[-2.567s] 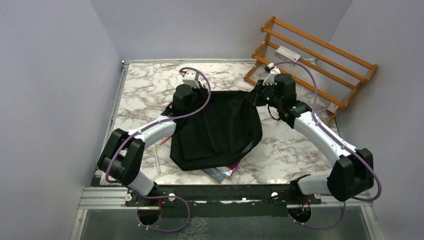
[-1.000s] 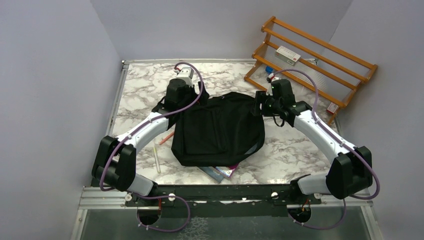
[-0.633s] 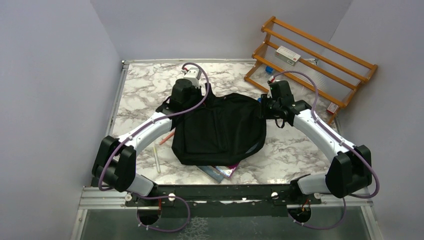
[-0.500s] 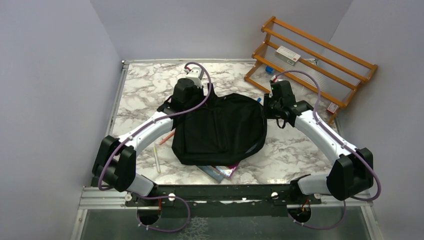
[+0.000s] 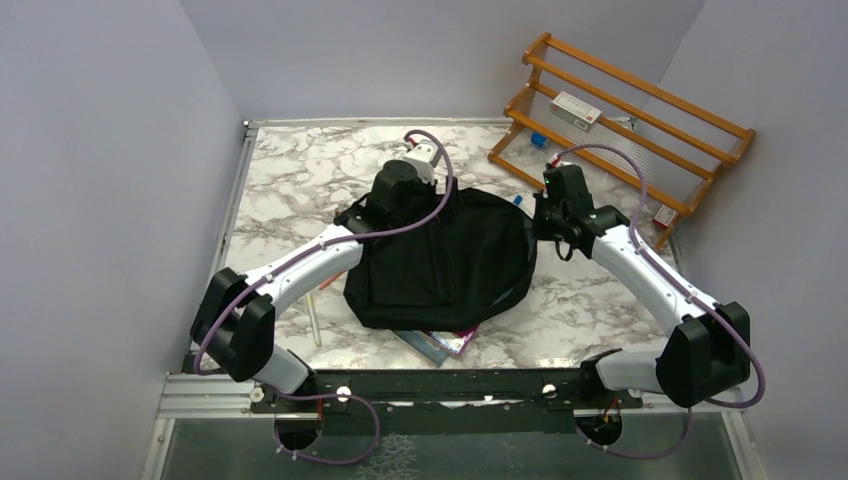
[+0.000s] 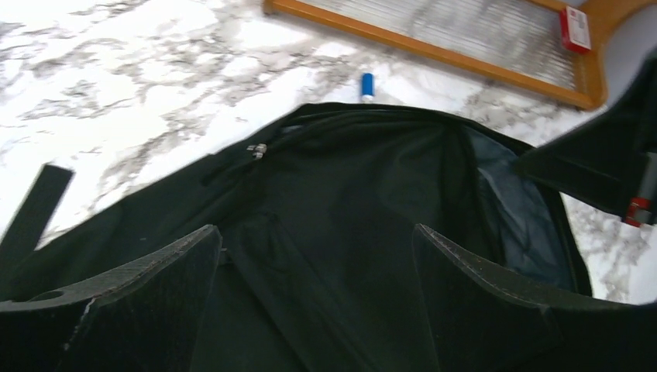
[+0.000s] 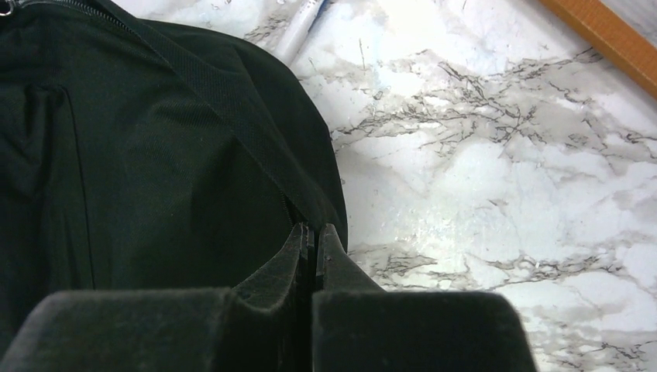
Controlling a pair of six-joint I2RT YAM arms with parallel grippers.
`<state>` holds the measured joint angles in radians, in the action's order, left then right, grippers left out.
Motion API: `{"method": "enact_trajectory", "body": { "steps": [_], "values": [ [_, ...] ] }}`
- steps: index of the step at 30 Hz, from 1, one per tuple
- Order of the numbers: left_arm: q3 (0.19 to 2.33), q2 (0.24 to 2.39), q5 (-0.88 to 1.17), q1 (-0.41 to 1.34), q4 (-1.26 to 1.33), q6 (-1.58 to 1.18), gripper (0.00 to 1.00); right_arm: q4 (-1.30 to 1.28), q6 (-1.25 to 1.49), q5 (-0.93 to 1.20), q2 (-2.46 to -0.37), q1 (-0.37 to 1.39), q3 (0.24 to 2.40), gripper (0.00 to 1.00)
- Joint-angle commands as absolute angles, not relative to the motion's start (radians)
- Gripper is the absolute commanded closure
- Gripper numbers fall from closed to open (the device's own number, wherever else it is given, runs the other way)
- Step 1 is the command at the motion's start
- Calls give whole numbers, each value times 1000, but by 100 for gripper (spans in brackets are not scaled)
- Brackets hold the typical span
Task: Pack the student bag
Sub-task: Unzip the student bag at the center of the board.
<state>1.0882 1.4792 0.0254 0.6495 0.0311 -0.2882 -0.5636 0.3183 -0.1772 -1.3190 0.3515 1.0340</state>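
The student bag [image 5: 440,265], a black soft backpack, lies in the middle of the marble table. In the left wrist view its mouth gapes, with grey lining [image 6: 519,209] showing and zipper pulls [image 6: 257,149] at the far rim. My left gripper [image 5: 420,200] hovers over the bag's back edge, and its jaws [image 6: 316,232] stand wide open with nothing between them. My right gripper [image 5: 537,215] is at the bag's right edge, shut [image 7: 312,232] on the fabric rim by the zipper line.
A wooden rack [image 5: 620,120] holding a small box [image 5: 575,108] stands at the back right. A blue-capped pen [image 6: 367,85] lies just behind the bag. A white pen [image 5: 314,322] and a red one [image 5: 330,282] lie to its left. Books [image 5: 440,343] stick out under its front edge.
My right gripper has shut on the bag's right rim. My left arm has swung to the right over the bag's back edge and opened its gripper.
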Motion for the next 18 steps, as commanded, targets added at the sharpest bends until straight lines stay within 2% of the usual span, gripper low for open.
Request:
{"method": "enact_trajectory", "body": {
  "steps": [1, 12, 18],
  "values": [
    [1138, 1516, 24, 723, 21, -324, 7, -491, 368, -182, -1262, 345, 966, 99],
    [1249, 1662, 8, 871, 37, -433, 13, -343, 493, -22, -1137, 258, 797, 99],
    [1346, 1775, 8, 928, 20, -438, 26, -244, 546, 158, -1047, 148, 676, 99]
  ]
}}
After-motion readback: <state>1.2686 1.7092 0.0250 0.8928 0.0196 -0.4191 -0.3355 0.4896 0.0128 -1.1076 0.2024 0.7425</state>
